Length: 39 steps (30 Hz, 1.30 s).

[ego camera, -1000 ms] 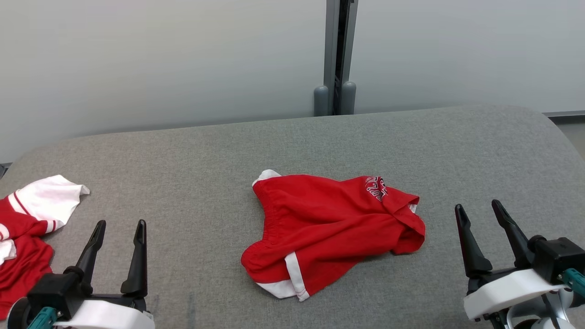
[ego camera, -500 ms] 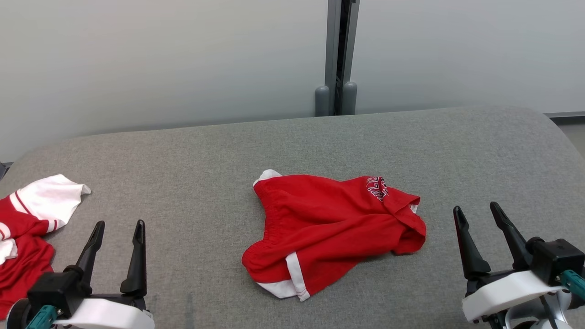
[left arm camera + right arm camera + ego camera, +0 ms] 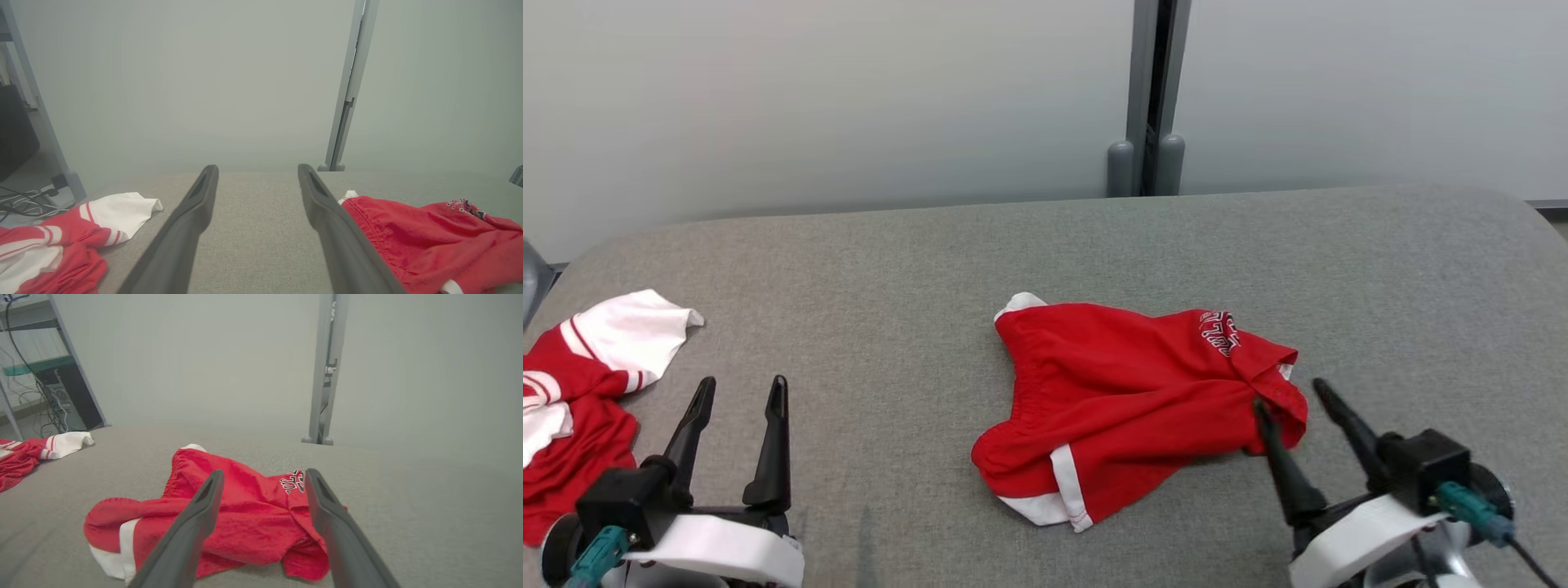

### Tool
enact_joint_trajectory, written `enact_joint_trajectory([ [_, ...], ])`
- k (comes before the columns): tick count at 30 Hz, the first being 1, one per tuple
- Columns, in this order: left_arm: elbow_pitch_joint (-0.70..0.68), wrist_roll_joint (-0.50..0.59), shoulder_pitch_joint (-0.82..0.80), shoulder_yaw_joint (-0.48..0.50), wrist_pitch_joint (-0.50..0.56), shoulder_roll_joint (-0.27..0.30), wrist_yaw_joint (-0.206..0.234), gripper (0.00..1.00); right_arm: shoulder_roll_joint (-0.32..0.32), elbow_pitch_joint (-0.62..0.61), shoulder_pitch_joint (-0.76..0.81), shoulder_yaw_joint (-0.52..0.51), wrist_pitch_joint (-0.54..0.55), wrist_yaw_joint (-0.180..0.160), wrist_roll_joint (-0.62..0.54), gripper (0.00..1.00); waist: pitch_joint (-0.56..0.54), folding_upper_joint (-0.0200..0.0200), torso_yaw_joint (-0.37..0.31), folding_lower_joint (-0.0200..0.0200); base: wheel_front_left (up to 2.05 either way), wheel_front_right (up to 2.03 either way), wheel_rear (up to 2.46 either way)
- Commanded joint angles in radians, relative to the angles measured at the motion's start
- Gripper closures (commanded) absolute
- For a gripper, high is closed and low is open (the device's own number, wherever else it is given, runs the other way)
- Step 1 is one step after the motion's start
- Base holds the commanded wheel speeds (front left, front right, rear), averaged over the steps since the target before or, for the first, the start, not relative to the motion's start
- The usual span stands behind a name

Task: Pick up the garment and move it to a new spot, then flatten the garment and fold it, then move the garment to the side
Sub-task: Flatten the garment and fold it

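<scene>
A crumpled red-and-white top point(image 3: 580, 384) lies just left of the left claw point(image 3: 743, 381), near the edge of the desk point(image 3: 890, 261). It is probably set aside and not the piece in hand. The left claw hangs released and holds nothing, with bare grey desk between its jaws. Well to its right, mid-desk, the red shorts point(image 3: 1127, 392) lie bunched and creased. The right claw point(image 3: 1289, 394) is released too, its jaws in the air, still short of the shorts. I judge it is moving left to pinch the shorts for the lift.
</scene>
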Motion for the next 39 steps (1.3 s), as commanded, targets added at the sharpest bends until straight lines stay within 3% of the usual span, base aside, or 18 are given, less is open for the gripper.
enact_joint_trajectory([
  [1,0.005,0.001,-0.024,-0.001,-0.005,-0.003,-0.002,0.0,-0.015,0.011,-0.011,0.038,0.015,0.0,0.009,0.0,0.016,-0.0001,0.019,0.0,0.0,0.0,0.0],
  [4,0.015,-0.003,-0.045,-0.008,-0.004,-0.01,-0.011,0.0,-0.04,0.031,-0.023,0.141,0.053,0.0,0.029,0.0,0.035,-0.0001,0.045,0.0,0.0,0.0,0.0],
  [5,0.03,-0.001,-0.068,-0.02,-0.006,-0.019,-0.019,0.0,-0.067,0.053,-0.033,0.242,0.094,0.0,0.054,0.0,0.052,-0.0001,0.068,0.0,0.0,0.0,0.0],
  [11,0.068,0.005,-0.124,-0.037,-0.023,-0.042,-0.04,0.0,-0.115,0.141,-0.112,0.417,0.137,0.0,0.094,0.0,0.105,-0.0001,0.114,0.0,0.0,0.0,0.0],
  [13,0.086,0.01,-0.157,-0.04,-0.035,-0.058,-0.05,0.0,-0.124,0.242,-0.183,0.466,0.121,0.0,0.074,0.0,0.145,-0.0001,0.134,0.0,0.0,0.0,0.0],
  [19,0.111,0.011,-0.182,-0.04,-0.049,-0.072,-0.061,0.0,-0.105,0.359,-0.244,0.501,0.09,0.0,0.074,0.0,0.174,-0.0001,0.141,0.0,0.0,0.0,0.0],
  [20,0.116,0.01,-0.184,-0.039,-0.05,-0.074,-0.063,0.0,-0.103,0.377,-0.249,0.507,0.086,0.0,0.076,0.16,0.177,-0.0001,0.141,0.0,0.0,0.0,0.0],
  [21,0.122,0.012,-0.192,-0.036,-0.053,-0.076,-0.065,0.0,-0.096,0.406,-0.261,0.516,0.077,0.0,0.086,0.73,0.183,-0.0001,0.14,0.0,0.0,0.0,0.0],
  [22,0.128,0.013,-0.198,-0.034,-0.057,-0.081,-0.067,0.0,-0.093,0.416,-0.271,0.514,0.072,0.0,0.1,1.0,0.188,-0.0001,0.137,0.0,0.0,0.0,0.0],
  [27,0.14,0.019,-0.199,-0.028,-0.062,-0.086,-0.073,0.0,-0.114,0.368,-0.286,0.497,0.082,0.0,0.141,1.0,0.193,-0.0001,0.121,0.0,0.0,0.0,0.0],
  [33,0.147,0.021,-0.199,-0.016,-0.065,-0.086,-0.077,0.0,-0.15,0.213,-0.258,0.435,0.137,0.0,0.231,1.0,0.189,-0.0001,0.089,0.0,0.0,0.0,0.0],
  [39,0.143,0.024,-0.202,-0.006,-0.066,-0.082,-0.078,0.0,-0.143,-0.041,-0.193,0.269,0.225,0.0,0.47,1.0,0.191,-0.0001,0.057,0.0,0.0,0.0,0.0],
])
